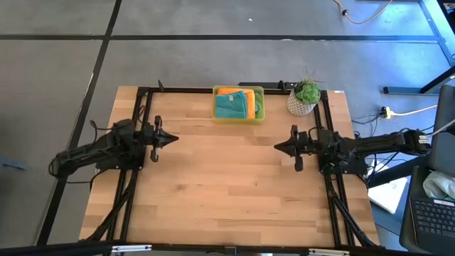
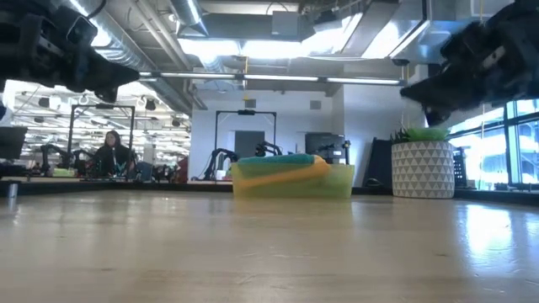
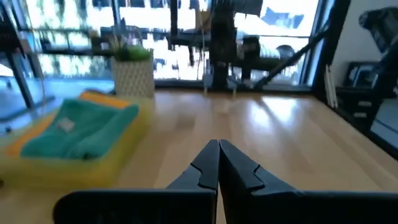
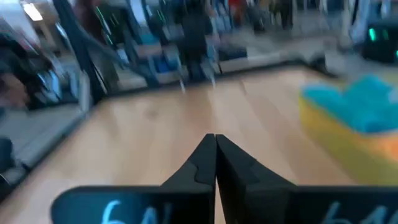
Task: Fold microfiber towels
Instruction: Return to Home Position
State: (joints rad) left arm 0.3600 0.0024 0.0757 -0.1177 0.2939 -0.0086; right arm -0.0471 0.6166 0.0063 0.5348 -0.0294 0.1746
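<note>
Nearest the front edge: bare light wooden tabletop (image 1: 227,199), boxed in by a black metal frame (image 1: 185,90).

Midway across, on the left: left gripper (image 1: 174,138), held above the wood on its dark arm, pointing inward toward the centre. Fingers (image 3: 208,163) pressed flat together, nothing between them. Opposite, on the right at about the same depth: right gripper (image 1: 277,146), likewise clear of the wood, aimed inward across a wide stretch of bare board. Fingers (image 4: 205,158) closed tip to tip, clamped on nothing. Both well apart from each other and from every cloth.

Farther on, at the middle of the far edge: yellow translucent rectangular tray (image 1: 238,121), resting on the wood just inside the frame. Inside it, folded and stacked: the microfiber towels (image 1: 234,103). On top, a teal folded cloth (image 1: 232,108). Beneath it, showing along the far side, an orange cloth (image 1: 229,91). Along the side toward the pot, a strip of lime green cloth (image 1: 259,105). From table height, heaped a little above the tray's rim. Number of cloths in the stack impossible to tell.

Near the tray, toward the far right corner: white patterned round pot (image 1: 300,108), upright, holding a small spiky green plant (image 1: 307,91), not touching the tray.

Beyond the table, from table height: an open workroom with ceiling lights, and a person (image 2: 111,153) in dark clothing far off on the left.
</note>
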